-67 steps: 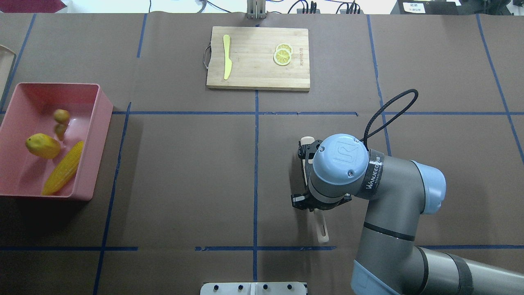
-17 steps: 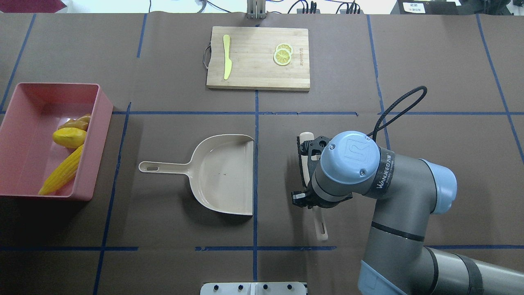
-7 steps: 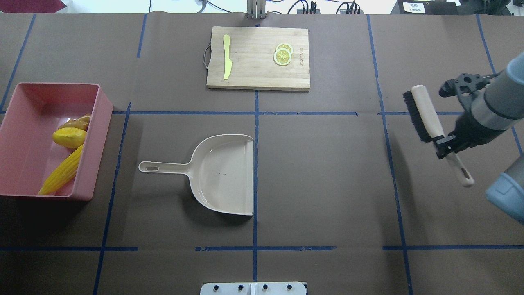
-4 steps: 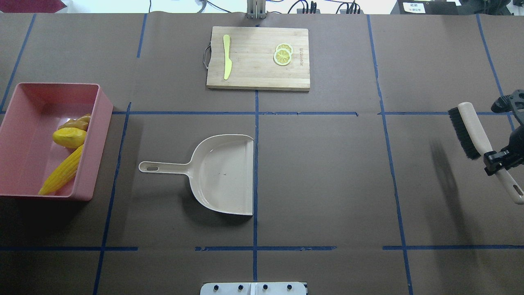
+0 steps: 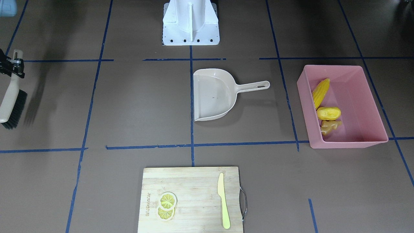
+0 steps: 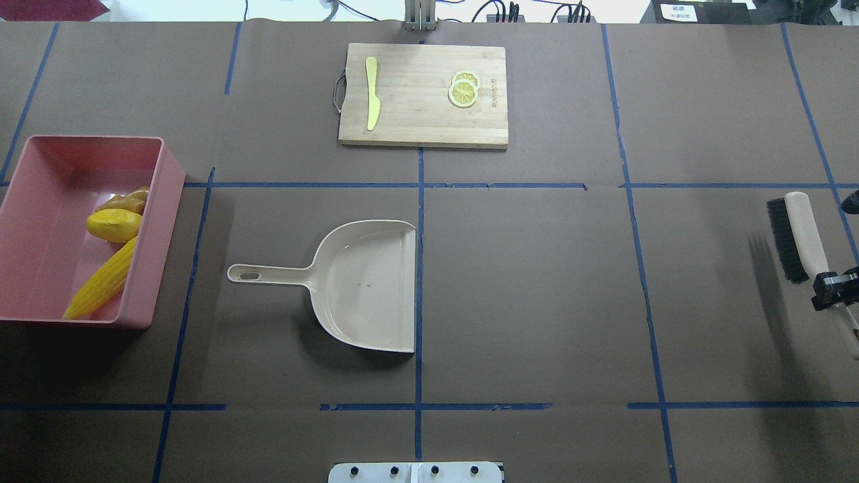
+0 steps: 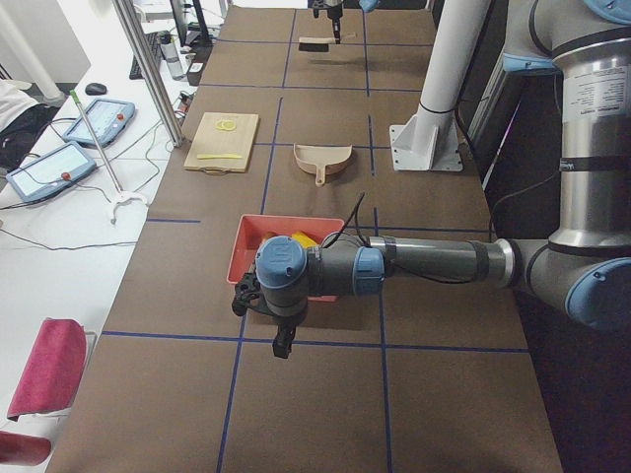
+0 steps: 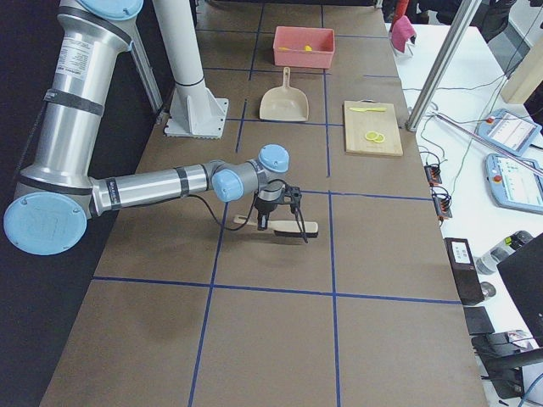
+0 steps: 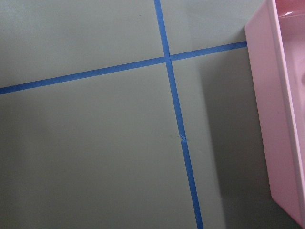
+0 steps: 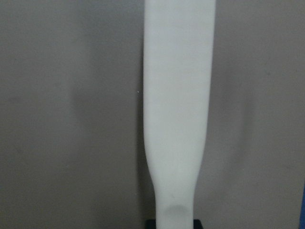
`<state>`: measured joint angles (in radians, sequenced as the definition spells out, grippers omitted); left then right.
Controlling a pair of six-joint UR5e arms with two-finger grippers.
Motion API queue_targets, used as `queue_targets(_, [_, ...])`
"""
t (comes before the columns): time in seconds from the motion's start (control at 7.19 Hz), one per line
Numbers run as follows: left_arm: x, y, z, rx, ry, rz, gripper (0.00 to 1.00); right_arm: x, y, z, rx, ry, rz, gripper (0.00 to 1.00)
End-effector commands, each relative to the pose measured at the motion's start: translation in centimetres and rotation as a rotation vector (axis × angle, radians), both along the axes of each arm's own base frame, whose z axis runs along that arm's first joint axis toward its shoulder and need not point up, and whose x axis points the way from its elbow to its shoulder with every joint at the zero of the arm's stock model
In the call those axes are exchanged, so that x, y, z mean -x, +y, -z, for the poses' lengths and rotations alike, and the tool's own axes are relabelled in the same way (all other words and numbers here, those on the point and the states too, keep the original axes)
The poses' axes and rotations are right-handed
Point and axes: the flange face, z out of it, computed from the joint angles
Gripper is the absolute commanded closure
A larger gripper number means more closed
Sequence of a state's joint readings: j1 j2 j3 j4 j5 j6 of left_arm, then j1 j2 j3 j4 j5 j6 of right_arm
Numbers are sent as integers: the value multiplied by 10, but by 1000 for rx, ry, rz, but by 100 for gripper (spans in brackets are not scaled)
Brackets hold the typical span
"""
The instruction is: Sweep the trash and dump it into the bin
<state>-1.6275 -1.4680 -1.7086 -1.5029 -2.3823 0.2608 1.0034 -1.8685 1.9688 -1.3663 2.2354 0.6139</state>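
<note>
Overhead exterior view: all three pieces of trash lie inside the pink bin [image 6: 173, 201] at the bench's left end. The long corn cob [image 6: 100, 287] rests along the wall nearest the dustpan. The yellow potato-like lump [image 6: 114, 225] sits at its far tip, and the tan ginger root [image 6: 127, 199] is just beyond that. The beige dustpan [image 6: 366, 288] sits flat and bare mid-bench with its handle pointing toward the bin.

At the far right edge the right tool [image 6: 835, 290] is clenched on the handle of the brush [image 6: 798, 235]. The brush's shadow falls apart from it, so it looks lifted off the bench.

The left tool [image 7: 266, 315] shows only in the exterior left view, hanging high beside the bin's outer end. I cannot tell whether its fingers are parted or closed.

The toy foods look like light, hard, smooth plastic. The lump would likely roll and the cob pivot if pushed off-centre. They suit sweeping better than pinching, with the cob taken across its middle if gripped. The tub looks stiff and light, best held by a rim.

With nothing loose visible on the bench, the task seems essentially finished. The cutting board [image 6: 423, 94], knife [image 6: 371, 92] and lemon slices [image 6: 463, 89] sit well apart at the far side.
</note>
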Motion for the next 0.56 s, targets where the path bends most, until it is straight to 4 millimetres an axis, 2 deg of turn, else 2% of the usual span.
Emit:
queue_targets(0.0, [0, 0, 0, 1, 0, 0, 0, 9, 13, -20, 30, 18, 33, 99])
queue_targets(0.28, [0, 0, -1, 2, 0, 0, 0, 16, 16, -33, 49, 34, 53, 95])
queue_targets(0.42, [0, 1, -2, 5, 0, 0, 0, 16, 16, -36, 46, 34, 65, 80])
